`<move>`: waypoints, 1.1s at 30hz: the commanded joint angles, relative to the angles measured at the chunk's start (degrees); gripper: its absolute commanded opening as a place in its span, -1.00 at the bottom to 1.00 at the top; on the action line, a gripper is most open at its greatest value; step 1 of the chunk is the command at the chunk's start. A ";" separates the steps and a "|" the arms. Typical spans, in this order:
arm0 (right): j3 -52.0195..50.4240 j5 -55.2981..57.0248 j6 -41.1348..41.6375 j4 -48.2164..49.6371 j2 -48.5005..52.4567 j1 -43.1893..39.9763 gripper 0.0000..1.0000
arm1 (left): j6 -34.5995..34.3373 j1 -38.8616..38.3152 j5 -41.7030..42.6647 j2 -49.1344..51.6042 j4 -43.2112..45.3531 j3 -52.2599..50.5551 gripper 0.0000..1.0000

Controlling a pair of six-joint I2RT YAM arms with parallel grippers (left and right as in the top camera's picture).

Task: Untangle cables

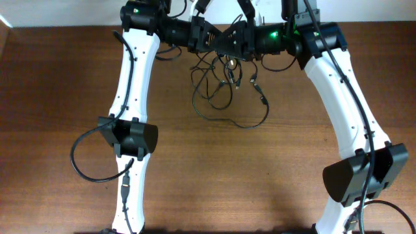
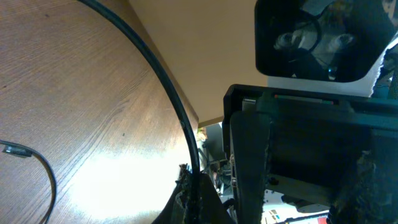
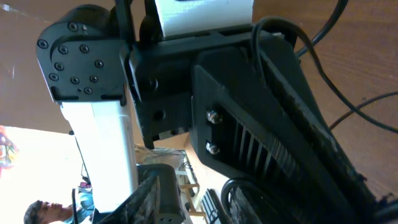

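Note:
The cables [image 1: 229,91] are thin black strands with small plug ends. They hang and lie in loose loops on the brown table below the two grippers. My left gripper [image 1: 211,40] and right gripper [image 1: 235,41] face each other closely at the table's far middle. In the left wrist view the left gripper [image 2: 194,193] is shut on one black cable [image 2: 155,68] that runs in a slack curve up to the left. In the right wrist view the right gripper [image 3: 199,205] has its fingers apart, with a cable loop by one finger. Thin cables [image 3: 339,93] lie on the table behind it.
The wooden table [image 1: 273,175] fills the overhead view. The white arm links stand at the left [image 1: 133,97] and right [image 1: 351,104], with thick arm cables looping beside the left one [image 1: 81,162]. Another cable end [image 2: 18,149] lies on the table in the left wrist view.

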 commanded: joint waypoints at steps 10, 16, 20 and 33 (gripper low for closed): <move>0.72 -18.75 5.20 11.91 -4.72 -5.18 -0.35 | 0.28 0.98 -16.06 -0.76 -0.07 0.42 -0.77; 0.70 -18.78 4.96 11.78 -5.22 -6.23 -0.35 | 0.28 1.51 -16.02 -0.76 -0.07 0.42 -0.33; 0.70 -3.10 -3.30 -3.76 -5.11 -6.25 -0.20 | 0.31 1.84 -16.26 -0.76 -0.59 0.42 -0.56; 0.70 34.21 -11.02 -29.92 -5.11 -12.98 0.29 | 6.25 -5.81 -61.42 -1.18 -12.37 -8.20 -0.44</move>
